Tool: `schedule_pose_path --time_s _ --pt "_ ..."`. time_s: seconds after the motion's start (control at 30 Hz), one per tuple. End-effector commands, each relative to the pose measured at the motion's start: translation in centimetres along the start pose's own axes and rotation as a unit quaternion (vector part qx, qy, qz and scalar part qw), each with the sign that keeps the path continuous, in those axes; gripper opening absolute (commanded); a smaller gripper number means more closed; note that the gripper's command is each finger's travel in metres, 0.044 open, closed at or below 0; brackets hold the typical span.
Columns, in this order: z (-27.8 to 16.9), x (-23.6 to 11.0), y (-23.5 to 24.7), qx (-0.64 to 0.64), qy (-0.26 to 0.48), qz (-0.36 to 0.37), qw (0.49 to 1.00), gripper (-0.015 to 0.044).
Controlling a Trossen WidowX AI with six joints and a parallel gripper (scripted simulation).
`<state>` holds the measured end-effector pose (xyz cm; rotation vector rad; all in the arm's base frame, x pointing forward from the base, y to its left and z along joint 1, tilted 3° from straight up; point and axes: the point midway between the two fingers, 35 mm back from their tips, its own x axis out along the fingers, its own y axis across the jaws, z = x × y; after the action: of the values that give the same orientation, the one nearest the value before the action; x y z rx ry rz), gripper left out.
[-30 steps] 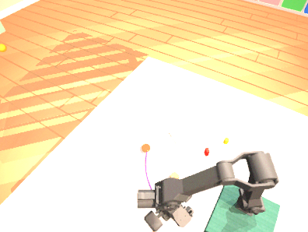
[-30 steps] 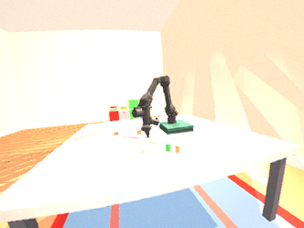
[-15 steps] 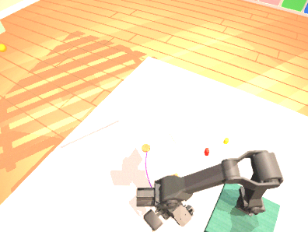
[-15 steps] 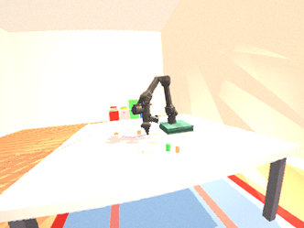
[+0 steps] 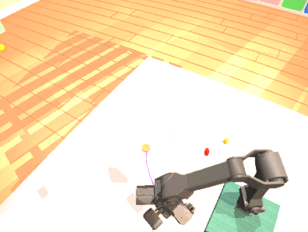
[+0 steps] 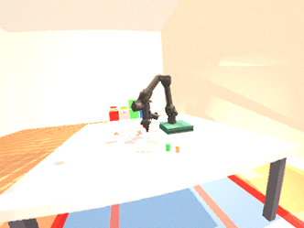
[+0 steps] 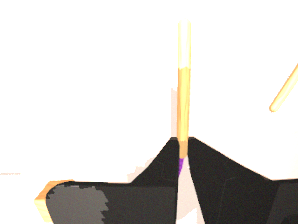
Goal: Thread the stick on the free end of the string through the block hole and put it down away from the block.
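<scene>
Pincer (image 7: 183, 150) clamped narrow on the stick (image 7: 183, 100), right at the end where the purple string (image 7: 180, 167) joins it. Stick pointing straight up the middle of the wrist view, free end toward the top edge. A second, loose stick (image 7: 285, 90) at the right edge of that view (not the one to use). In the top view, string (image 5: 148, 165) curving from the round button (image 5: 145, 148) at lower centre down to the wrist at the bottom of the frame; a red piece (image 5: 206, 152) and a yellow piece (image 5: 225, 141) sitting to the right of the button on the white tabletop (image 5: 187, 101).

Step in hand, by the look of it: picking up the stick, grasp just made. Block with the hole not surely identifiable; an orange-edged corner at the lower left of the wrist view (image 7: 45, 197) may be it, cannot tell. Next move calls for finding the hole, and lining the free end up with it before pushing, with string slack watched.
</scene>
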<state>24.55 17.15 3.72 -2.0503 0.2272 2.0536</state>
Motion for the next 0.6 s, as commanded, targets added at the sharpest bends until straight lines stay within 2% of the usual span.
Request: schedule_pose_path --time_s 0.0,0.27,0.57 --pt "-0.08 -0.81 -0.11 -0.002 0.003 -0.004 1.000 0.0000" --pt "-0.01 -1.78 -0.04 -0.002 0.003 -0.004 1.000 0.0000" --pt "0.04 -1.37 0.04 0.000 0.001 -0.001 1.000 0.0000"
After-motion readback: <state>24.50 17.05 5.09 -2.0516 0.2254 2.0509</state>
